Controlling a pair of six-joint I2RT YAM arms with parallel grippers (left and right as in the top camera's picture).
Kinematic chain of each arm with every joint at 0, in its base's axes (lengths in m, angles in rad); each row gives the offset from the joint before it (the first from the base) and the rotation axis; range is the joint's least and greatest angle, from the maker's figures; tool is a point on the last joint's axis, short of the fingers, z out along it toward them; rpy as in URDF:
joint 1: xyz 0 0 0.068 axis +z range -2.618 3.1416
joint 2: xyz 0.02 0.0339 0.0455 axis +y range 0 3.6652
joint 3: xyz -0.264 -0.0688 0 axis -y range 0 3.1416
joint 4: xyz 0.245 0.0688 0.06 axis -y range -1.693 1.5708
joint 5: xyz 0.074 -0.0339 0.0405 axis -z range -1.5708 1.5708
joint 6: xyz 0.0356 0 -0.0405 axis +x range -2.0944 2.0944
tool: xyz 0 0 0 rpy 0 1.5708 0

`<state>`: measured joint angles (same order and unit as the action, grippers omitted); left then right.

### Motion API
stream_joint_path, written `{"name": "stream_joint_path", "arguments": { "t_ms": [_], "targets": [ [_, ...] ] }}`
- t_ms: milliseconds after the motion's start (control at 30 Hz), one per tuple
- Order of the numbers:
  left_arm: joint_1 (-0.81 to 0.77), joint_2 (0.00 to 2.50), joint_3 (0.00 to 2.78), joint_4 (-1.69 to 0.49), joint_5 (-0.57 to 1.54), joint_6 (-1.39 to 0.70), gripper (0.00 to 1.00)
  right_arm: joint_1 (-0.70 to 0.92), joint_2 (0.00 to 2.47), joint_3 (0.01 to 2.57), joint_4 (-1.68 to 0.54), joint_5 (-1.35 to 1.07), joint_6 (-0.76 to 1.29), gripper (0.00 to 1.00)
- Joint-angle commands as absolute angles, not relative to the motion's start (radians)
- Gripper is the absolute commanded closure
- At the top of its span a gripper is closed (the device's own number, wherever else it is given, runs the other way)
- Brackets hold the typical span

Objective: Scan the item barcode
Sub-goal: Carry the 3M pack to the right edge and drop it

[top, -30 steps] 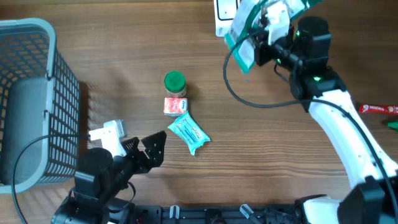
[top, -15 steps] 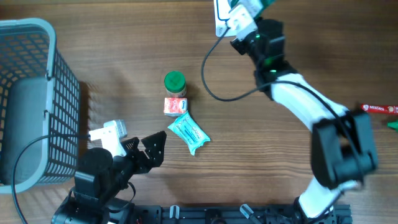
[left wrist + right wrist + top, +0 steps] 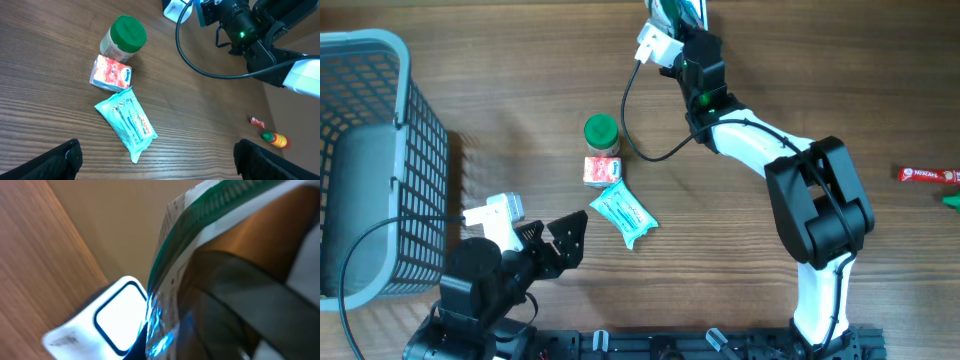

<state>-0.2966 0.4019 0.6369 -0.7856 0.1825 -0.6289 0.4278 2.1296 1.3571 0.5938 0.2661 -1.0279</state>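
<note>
Grips a green-edged packet (image 3: 200,210) in right fingers (image 3: 235,300) beside white scanner (image 3: 117,315); holds left fingers (image 3: 55,162) spread wide over desk (image 3: 200,115).

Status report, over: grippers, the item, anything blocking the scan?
Left gripper open, empty. Right gripper shut on green-edged packet. Packet at scanner window, nothing seen between them.

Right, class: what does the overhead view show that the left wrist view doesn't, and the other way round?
Only the overhead view shows the grey basket at the table's left and the left arm itself. The left wrist view shows more of the clear side of the green-lidded jar. Both show that jar's lid, the red-and-white pack, the teal packet and the red bar.
</note>
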Motion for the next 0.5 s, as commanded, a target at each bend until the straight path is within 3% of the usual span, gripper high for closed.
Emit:
{"name": "stream_joint_path", "arguments": {
  "t_ms": [0,233,467],
  "targets": [
    [-0.303,0.403,0.638,-0.784,0.173,-0.609,0.0,0.415,2.121,1.384,0.612,0.402,-1.156,0.96],
    [-0.303,0.403,0.638,-0.784,0.173,-0.609,0.0,0.271,1.971,1.384,0.474,0.526,-1.13,0.96],
    [-0.303,0.403,0.638,-0.784,0.173,-0.609,0.0,-0.038,1.892,1.383,0.242,0.47,-0.86,0.96]
  ]
}}
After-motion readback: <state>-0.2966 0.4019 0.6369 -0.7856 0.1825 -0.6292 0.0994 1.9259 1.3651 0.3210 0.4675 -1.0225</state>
